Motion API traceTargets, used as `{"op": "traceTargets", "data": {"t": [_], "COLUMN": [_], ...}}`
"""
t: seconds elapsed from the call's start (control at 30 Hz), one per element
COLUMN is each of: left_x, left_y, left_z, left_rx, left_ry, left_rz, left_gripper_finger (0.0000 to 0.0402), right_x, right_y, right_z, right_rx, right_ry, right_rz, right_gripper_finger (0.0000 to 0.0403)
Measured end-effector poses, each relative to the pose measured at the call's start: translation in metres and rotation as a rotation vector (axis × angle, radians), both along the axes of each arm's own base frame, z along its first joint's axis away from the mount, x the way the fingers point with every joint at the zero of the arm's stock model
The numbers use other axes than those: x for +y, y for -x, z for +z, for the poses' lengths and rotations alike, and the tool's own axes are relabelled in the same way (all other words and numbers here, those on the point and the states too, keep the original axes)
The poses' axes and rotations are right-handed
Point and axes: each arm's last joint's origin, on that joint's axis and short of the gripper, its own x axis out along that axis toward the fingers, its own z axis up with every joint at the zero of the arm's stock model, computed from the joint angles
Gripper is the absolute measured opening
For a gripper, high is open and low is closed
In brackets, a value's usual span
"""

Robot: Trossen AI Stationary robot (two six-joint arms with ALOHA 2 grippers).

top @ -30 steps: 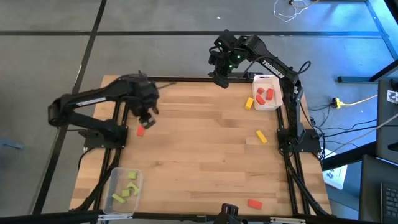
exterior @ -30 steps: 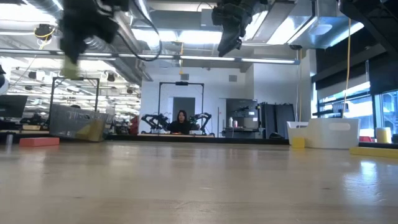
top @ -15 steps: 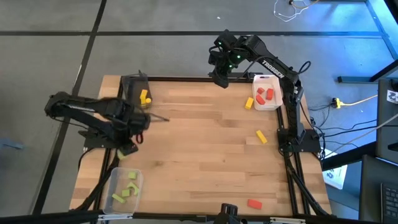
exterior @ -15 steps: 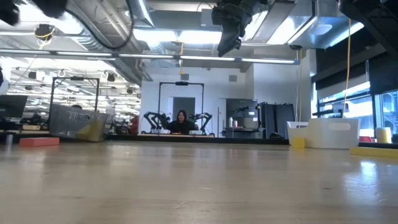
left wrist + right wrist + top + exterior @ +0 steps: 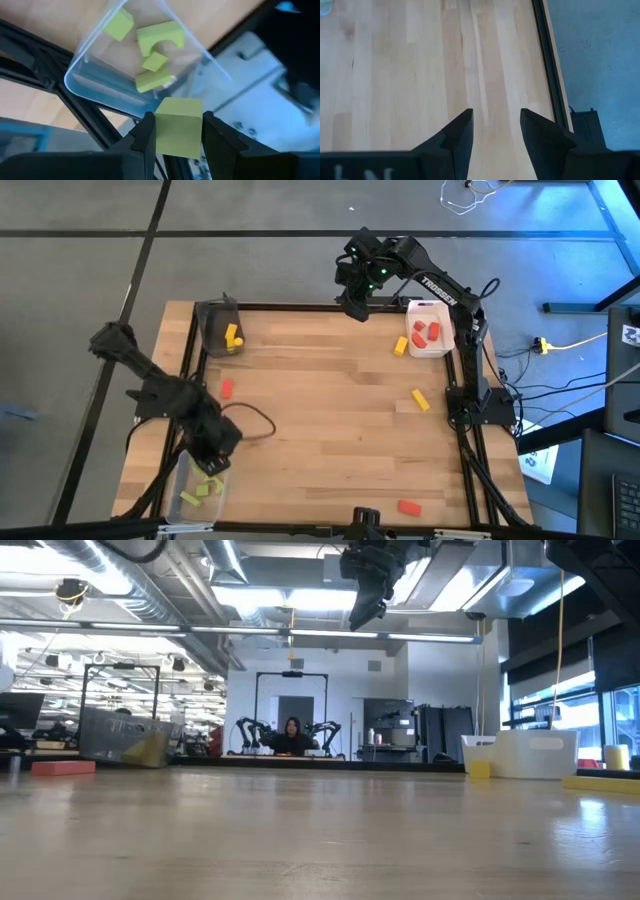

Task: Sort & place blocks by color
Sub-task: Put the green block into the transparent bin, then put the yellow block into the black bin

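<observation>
Left gripper [image 5: 177,145] carries a light green block [image 5: 178,127] above the clear tray [image 5: 90,87] of green pieces.

Its jaws pinch the block from both sides, so the delivery step looks nearly finished; next it likely needs to centre over the tray and let go. The right gripper [image 5: 495,132] waits at the table's far edge, jaws spread and empty. Two red blocks [image 5: 227,388] and two yellow blocks [image 5: 420,399] lie unsorted.

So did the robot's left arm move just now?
Yes. The left gripper swung from beside the dark grey tray down to the clear plastic tray, fingers shut on a light green block.
</observation>
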Motion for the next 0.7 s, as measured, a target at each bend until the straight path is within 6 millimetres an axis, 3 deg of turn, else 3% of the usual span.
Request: {"op": "traceTargets", "data": {"t": [0.23,0.37,0.7], "left_x": [-0.03,-0.036,-0.034], "left_y": [-0.013,-0.019,-0.021], "left_z": [-0.038,-0.052,-0.057], "left_rx": [0.143,0.165,0.126], "left_ry": [-0.131,-0.164,-0.246], "left_rz": [-0.022,-0.051,-0.053], "left_gripper_finger": [0.0118,0.0147,0.0162], "right_x": [0.0,0.0,0.001], "right_y": [0.0,0.0,0.002], "right_z": [0.0,0.0,-0.001], "right_rx": [-0.003,-0.002,0.021], "right_ry": [0.002,0.001,-0.003], "right_rz": [0.0,0.0,0.016], "right_gripper_finger": [0.0163,0.0163,0.0163]}}
